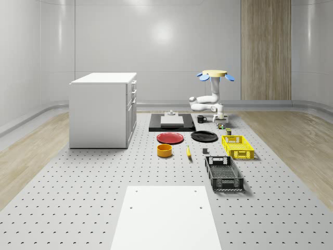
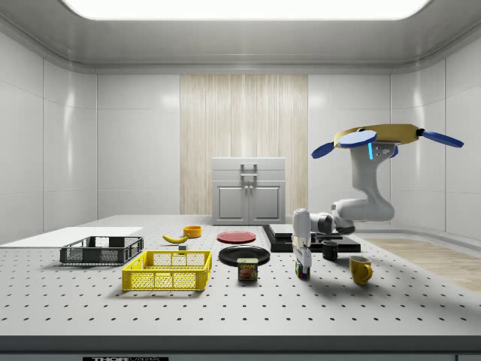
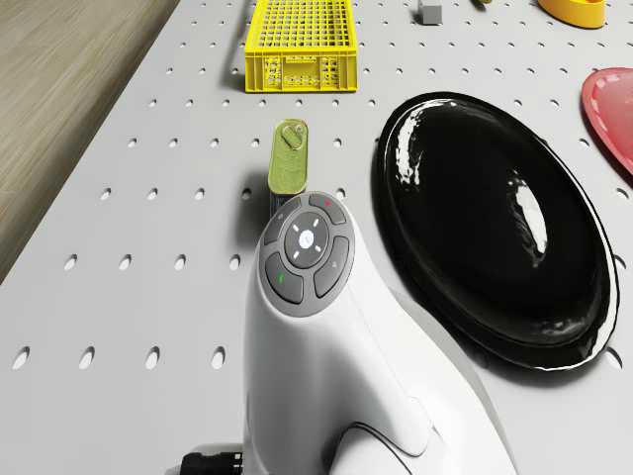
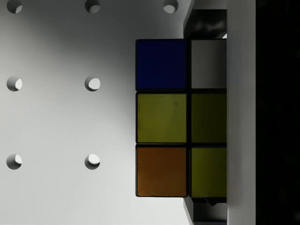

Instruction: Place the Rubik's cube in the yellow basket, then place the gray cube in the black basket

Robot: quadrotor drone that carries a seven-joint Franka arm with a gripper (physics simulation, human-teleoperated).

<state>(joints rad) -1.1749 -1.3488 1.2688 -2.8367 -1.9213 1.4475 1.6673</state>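
I am seeing the Rubik's cube right under the wrist camera, sitting on the perforated table, with blue, white, yellow and orange tiles facing up. A dark finger is lying along one side of it, but I cannot tell whether the gripper is pinching the cube or standing open around it. In the side view the gripper is reaching straight down to the cube on the table, between the Spam can and the yellow mug.

In the drone view I am looking past the white arm at the can just beyond it, with the black plate beside it and the yellow basket farther on. The gray cube is resting on the table to the right of that basket.

In the whole-scene view the black basket is lying nearest the camera, the yellow basket behind it, and the gray cube near both, apart from them. The drone is hovering above the far end of the table, behind the baskets, its arm bending down toward the table. A red plate, an orange bowl and a banana are lying further to that view's left, and a white cabinet is standing beyond them.
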